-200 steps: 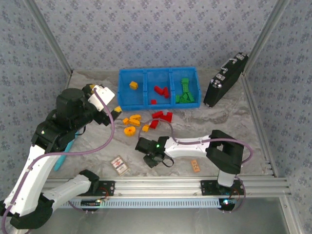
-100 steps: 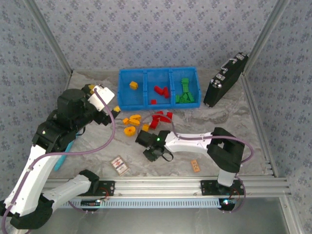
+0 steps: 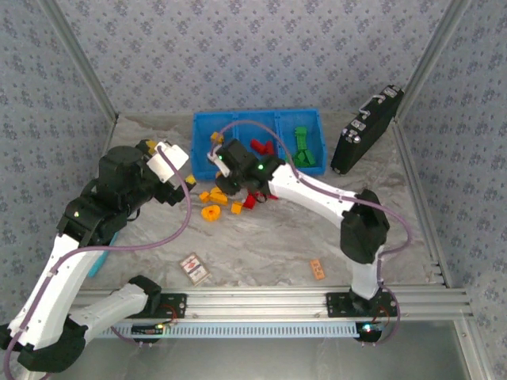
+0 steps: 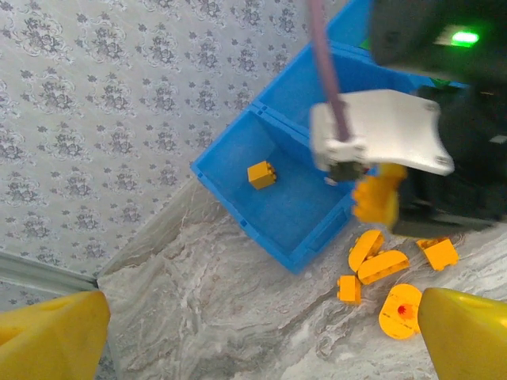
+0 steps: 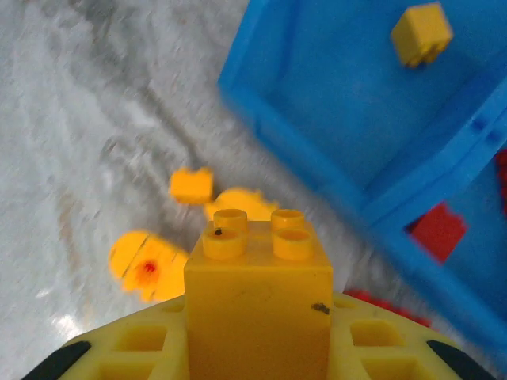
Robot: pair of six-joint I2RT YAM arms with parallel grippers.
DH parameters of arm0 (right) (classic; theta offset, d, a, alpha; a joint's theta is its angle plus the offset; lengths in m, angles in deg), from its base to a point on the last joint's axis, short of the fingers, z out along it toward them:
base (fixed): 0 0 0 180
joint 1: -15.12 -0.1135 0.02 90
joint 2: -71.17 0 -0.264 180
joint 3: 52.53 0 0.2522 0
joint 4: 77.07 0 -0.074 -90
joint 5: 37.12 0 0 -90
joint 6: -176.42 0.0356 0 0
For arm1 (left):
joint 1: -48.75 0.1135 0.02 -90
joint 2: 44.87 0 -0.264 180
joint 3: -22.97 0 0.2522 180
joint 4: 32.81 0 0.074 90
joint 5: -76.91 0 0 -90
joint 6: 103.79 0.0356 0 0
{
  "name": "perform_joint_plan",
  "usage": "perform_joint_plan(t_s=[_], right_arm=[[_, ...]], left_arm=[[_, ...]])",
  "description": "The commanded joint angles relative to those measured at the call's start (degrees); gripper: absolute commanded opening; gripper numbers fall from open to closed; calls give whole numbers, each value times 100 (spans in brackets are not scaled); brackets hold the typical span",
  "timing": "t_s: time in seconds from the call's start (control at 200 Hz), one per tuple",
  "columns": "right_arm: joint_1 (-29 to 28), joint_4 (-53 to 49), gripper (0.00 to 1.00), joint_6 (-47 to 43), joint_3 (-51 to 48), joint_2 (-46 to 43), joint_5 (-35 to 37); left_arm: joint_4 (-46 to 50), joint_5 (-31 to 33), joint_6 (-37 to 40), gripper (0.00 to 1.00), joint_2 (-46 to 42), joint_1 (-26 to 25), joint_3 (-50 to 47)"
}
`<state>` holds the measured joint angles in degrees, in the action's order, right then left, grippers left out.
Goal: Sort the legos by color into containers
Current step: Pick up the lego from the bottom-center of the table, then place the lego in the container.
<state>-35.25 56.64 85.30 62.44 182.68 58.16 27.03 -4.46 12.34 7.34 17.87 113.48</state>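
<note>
A marbled grey tabletop (image 3: pixel 261 245) lay between walls of flowered blue-grey wallpaper (image 3: pixel 238 55).

From the top camera, a bright blue rectangular plastic bin (image 3: pixel 257 113) stood at the back of the table. Its left compartment held a lone orange-yellow brick (image 3: pixel 214 138), its middle one red plastic bricks (image 3: pixel 259 146) and its right one green plastic bricks (image 3: pixel 301 149). The right gripper (image 3: pixel 226 178) hung at the bin's front wall, by the left compartment. Just in front of the bin lay loose orange-yellow pieces (image 3: pixel 212 194), an orange round ring (image 3: pixel 211 212) and loose red bricks (image 3: pixel 252 199). The left gripper (image 3: pixel 168 162) hovered left of the bin. A black case (image 3: pixel 366 131) leaned to the right of the bin. A flat patterned card (image 3: pixel 192 267) and a small thin orange tag (image 3: pixel 317 269) lay well in front of the bin.

From the left wrist, that gripper's yellow fingers (image 4: pixel 47 336) stood wide apart with nothing between them. The lone brick (image 4: pixel 261 174) sat inside the bin's (image 4: pixel 238 210) left compartment. Just outside the front wall, the right gripper was clamped on an orange-yellow studded plastic brick (image 4: pixel 376 198), above the loose pieces (image 4: pixel 380 263) and the ring (image 4: pixel 400 310).

From the right wrist, the studded brick (image 5: pixel 257 305) sat pinched between yellow fingers (image 5: pixel 119 348), studs facing the camera. The bin's front wall (image 5: pixel 301 158) ran beyond it, with the lone brick (image 5: pixel 421 32) inside the bin. The ring (image 5: pixel 146 265) lay on the table outside the bin.
</note>
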Motion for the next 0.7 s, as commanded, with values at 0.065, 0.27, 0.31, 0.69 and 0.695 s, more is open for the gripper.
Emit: perform_joint_plan(t_s=[0.065,0.27,0.31,0.69,0.695], right_arm=[[350,-312,34,-723,1521,1171,-194],[665,-770,39,-904,3544,2619,-416],[717,-779,40,-941,3817,2829,-460],[911,-405,55,-1210,4281,3261,-679],[908,-400,55,-1212,4278,3258,-687]], left_arm=[[110,-44,120,100,-104,-23,67],[484,50,5,100,-132,-15,133],[509,67,-3,100,-132,-15,130],[551,70,-23,100,267,28,80],[546,70,-21,100,274,28,74]])
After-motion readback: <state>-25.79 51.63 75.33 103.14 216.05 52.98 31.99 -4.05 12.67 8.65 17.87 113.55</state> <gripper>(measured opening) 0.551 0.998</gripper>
